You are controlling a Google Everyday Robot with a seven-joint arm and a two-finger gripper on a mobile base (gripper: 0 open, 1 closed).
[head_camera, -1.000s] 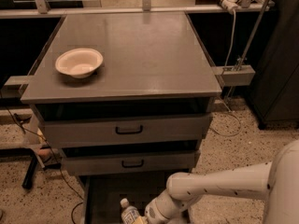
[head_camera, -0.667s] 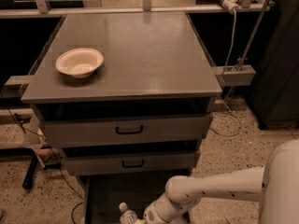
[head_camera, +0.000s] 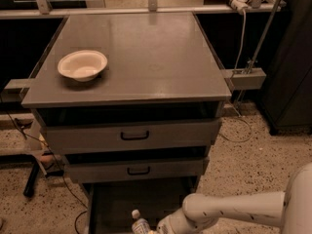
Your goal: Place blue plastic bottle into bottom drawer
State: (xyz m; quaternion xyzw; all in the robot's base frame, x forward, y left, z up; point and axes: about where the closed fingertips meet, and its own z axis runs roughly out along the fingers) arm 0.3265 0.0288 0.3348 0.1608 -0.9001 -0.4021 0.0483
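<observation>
The bottle [head_camera: 139, 224] is down at the open bottom drawer [head_camera: 114, 201] below the desk's [head_camera: 151, 57] front edge, with the gripper [head_camera: 154, 229] touching it; I cannot tell whether it grips, so letting go probably remains.

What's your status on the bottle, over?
End effector low at open bottom drawer, beside blue plastic bottle. Bottle over drawer floor, cap toward cabinet. Bowl on cabinet top, out of the way.

Bowl [head_camera: 82, 65] on cabinet top [head_camera: 151, 57], left; bottle [head_camera: 139, 224] over bottom drawer [head_camera: 122, 199], gripper [head_camera: 156, 227] at its right.
</observation>
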